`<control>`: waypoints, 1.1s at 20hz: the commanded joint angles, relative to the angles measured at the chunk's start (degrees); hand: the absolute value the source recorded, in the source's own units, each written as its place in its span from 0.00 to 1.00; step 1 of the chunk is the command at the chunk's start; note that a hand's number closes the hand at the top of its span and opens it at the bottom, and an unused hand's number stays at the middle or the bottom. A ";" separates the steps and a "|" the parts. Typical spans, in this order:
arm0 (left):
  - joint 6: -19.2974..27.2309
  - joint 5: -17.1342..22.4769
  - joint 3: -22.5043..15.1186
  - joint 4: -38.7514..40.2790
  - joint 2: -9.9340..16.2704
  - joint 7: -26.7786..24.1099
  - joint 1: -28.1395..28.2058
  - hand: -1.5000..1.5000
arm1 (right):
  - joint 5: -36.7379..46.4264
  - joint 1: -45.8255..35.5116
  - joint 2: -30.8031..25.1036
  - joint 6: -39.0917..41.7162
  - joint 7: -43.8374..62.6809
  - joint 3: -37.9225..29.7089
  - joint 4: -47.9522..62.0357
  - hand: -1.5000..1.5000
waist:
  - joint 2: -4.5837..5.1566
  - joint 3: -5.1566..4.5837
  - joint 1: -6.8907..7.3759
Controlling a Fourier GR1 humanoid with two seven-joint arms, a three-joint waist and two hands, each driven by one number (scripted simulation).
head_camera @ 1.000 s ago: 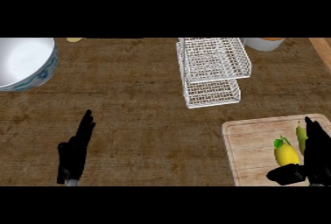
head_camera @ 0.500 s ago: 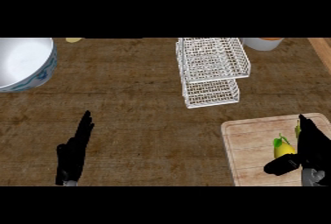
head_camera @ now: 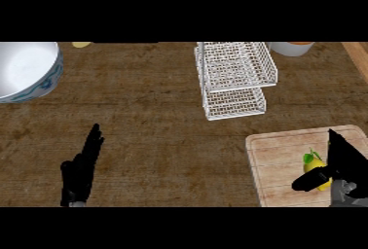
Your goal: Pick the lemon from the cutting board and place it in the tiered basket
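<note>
The lemon (head_camera: 314,168) lies on the cutting board (head_camera: 287,155) at the lower right of the wooden counter (head_camera: 158,121) — yellow, with a small green leaf at its top. The right hand (head_camera: 345,163) is at the lemon, thumb curled across the fruit's lower front and fingers reaching up along its right side, still open around it. The left hand (head_camera: 81,170) rests at the lower left, fingers straight and released, holding nothing. The white wire tiered basket (head_camera: 233,78) stands at the upper middle, well apart from the board — a white bowl (head_camera: 25,70) sits at the upper left
</note>
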 commanded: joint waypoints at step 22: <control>-1.18 -2.83 1.86 0.51 -1.78 3.84 0.19 0.50 | 13.61 -2.59 3.44 -0.81 -7.94 -0.96 12.91 1.00 | 0.29 -0.22 0.14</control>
